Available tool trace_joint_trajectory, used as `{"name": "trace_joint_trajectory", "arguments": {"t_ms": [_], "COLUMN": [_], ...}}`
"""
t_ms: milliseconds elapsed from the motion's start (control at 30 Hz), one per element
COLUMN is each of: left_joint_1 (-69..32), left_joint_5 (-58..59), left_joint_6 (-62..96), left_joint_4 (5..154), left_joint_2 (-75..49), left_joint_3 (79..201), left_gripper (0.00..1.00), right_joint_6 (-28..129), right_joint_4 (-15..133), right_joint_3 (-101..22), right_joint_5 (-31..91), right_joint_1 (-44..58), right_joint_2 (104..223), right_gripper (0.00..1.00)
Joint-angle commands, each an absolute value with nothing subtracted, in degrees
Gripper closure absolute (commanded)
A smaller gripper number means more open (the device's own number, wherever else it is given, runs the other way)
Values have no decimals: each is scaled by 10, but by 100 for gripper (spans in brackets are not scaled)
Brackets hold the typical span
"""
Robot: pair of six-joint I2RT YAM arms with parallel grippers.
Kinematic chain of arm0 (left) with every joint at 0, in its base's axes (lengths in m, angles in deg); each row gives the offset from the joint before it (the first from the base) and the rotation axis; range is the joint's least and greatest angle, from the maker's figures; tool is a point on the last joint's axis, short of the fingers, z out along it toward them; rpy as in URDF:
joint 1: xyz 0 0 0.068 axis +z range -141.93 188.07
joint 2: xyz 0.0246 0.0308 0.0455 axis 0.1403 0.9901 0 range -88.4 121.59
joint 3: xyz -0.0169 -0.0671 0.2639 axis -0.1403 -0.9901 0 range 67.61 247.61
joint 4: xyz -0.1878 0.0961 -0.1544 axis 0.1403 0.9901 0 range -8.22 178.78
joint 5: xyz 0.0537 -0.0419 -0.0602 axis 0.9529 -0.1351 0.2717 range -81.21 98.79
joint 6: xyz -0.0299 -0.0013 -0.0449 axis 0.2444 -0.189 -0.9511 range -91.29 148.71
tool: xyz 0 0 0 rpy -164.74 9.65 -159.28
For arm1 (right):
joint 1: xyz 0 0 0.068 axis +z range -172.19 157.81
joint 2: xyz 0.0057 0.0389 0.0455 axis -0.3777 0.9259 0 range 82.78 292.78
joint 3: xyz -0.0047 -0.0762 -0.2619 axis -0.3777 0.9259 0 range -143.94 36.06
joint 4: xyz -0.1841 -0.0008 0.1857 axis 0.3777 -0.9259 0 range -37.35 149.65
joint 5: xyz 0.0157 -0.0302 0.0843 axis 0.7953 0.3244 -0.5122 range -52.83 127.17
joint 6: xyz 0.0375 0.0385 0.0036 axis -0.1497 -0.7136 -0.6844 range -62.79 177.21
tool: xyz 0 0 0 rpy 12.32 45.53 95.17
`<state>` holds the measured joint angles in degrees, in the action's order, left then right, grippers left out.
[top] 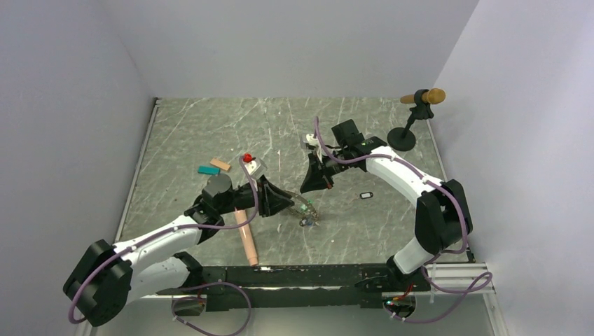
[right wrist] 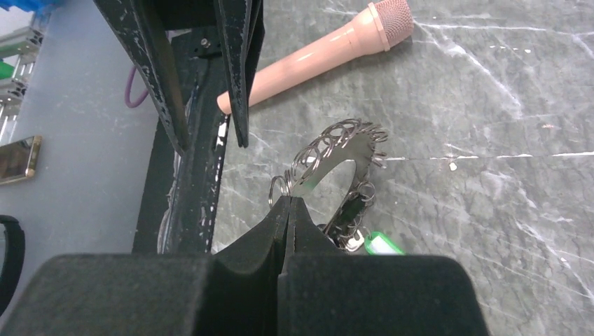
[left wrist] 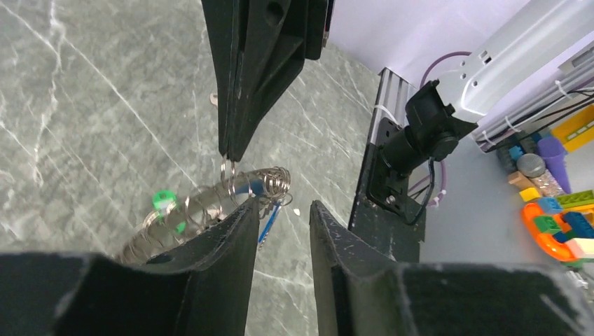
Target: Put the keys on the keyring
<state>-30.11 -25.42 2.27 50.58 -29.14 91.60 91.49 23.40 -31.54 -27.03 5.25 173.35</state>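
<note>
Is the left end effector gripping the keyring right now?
No: in the left wrist view the left end effector has its fingers apart with only table and a blue key showing between them; the keyring is beside one finger.

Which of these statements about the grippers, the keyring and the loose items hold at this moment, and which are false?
1. The right gripper is pinched shut on the keyring. True.
2. The left gripper is clamped on the peach cylinder. False: its jaws stand apart close to the keyring, and the cylinder lies free beside the left arm.
3. A green key sits right by the keyring. True.
4. The teal block and tan block lie on the right arm's side. False: they lie on the left side, beyond the left arm.
</note>
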Motion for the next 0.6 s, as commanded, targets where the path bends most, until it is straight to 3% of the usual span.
{"name": "trace_joint_trajectory", "arguments": {"t_ms": [0,433,567], "left_joint_1": [-315,-346,-350], "left_joint_5": [-231,-184,-184], "left_joint_6": [73,131,145], "left_joint_4": [431,508,527], "left_joint_2": [-277,-245,-231], "left_joint_3": [924,969,987], "left_gripper": [64,70,79], "right_joint_6": [900,907,907], "right_joint_4": [266,263,263], "right_joint_3": [-314,-314,-313], "right_joint_5": [-319,-324,-324], "right_joint_1": [50,50,50], "right_joint_2": [1708,1707,1706], "right_gripper": [100,100,100]}}
